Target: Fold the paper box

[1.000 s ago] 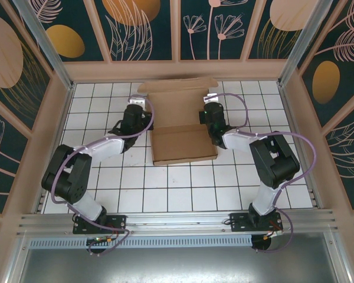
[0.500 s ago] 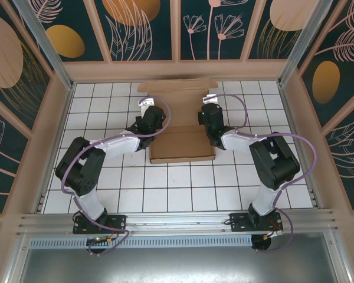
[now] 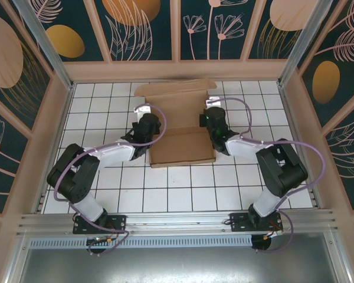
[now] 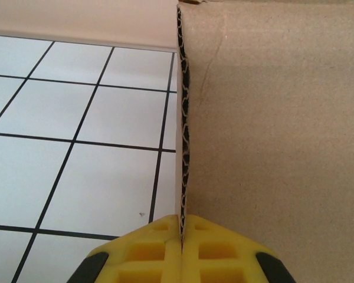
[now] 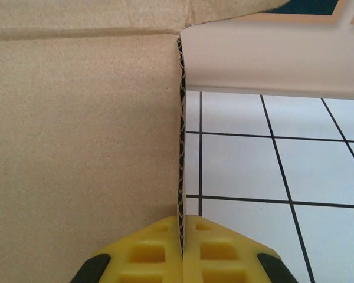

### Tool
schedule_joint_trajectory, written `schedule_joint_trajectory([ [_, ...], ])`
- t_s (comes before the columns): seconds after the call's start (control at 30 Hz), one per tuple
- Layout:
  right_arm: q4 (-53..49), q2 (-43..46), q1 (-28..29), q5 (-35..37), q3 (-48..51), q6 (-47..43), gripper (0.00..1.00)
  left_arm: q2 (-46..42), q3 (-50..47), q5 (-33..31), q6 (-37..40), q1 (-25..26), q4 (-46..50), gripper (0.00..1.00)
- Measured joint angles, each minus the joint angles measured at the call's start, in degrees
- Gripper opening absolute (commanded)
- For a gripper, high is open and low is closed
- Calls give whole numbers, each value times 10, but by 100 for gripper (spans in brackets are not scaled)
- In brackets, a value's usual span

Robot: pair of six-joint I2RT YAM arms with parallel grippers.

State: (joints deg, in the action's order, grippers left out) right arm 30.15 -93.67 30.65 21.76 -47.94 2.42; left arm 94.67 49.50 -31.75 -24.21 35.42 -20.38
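Partway there at best, judging by the paper box (image 3: 180, 127) out on the tiled table (image 3: 106, 188), between the two arms and up toward the far wall: near panel lying flat, back flap open and spread, nothing closed into a lid yet, so plenty of folding left. Now to the left gripper (image 4: 182, 234): pressed together, pinching the box's left side edge between yellow fingers (image 4: 147, 253). Same story at the right gripper (image 5: 182, 231): clamped tight on the right side edge.
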Motion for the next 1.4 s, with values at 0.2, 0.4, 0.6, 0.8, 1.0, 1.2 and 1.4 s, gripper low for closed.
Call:
schedule_joint_trajectory([
  [0.2,46,53,-55,-107,63,24,34,-6,-46,53,43,7,-113,0],
  [0.4,61,106,-72,-174,101,32,66,-6,-117,88,106,10,-249,0],
  [0.6,58,215,-74,-176,101,33,65,-6,-162,118,186,10,-362,0],
  [0.8,-16,233,-74,-178,10,56,59,-6,-191,123,238,10,-443,0],
  [1.0,-196,188,-84,-194,-177,203,60,-5,-199,122,257,10,-479,0],
  [1.2,-371,123,-94,-243,-313,435,66,-2,-207,122,262,10,-506,0],
  [1.4,-478,70,-96,-278,-338,633,67,-1,-214,119,268,10,-514,0],
])
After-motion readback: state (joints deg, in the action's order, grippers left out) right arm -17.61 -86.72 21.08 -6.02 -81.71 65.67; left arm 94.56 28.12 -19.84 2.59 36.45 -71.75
